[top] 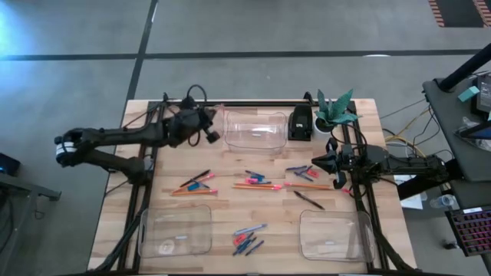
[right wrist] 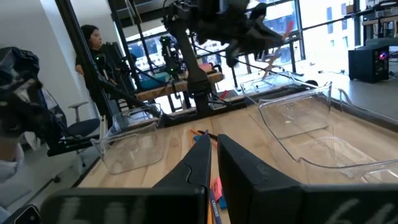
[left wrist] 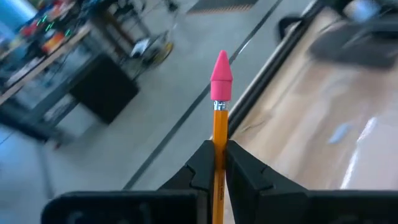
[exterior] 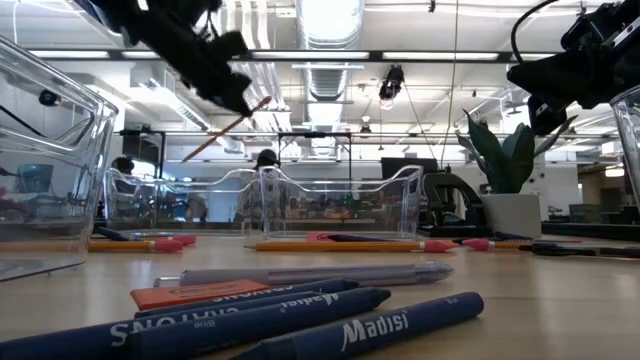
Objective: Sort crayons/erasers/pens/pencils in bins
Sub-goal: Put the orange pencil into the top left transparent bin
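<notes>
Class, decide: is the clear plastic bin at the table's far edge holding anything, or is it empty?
Empty: the clear plastic bin shows only bare wood through its floor. The left gripper, beside it, holds a long orange pencil.

an open-plan lab: exposed ceiling ducts (exterior: 330,30), strip lights, desks with equipment, office chair (right wrist: 78,134).

A light wooden surface (top: 230,230) carries clear plastic bins (top: 253,129), a small black box (top: 300,124) and a potted plant (top: 335,112) along its far edge, with pencils (top: 257,185), pens (top: 309,201), crayons (top: 247,244) and erasers (top: 313,174) scattered mid-surface.
</notes>
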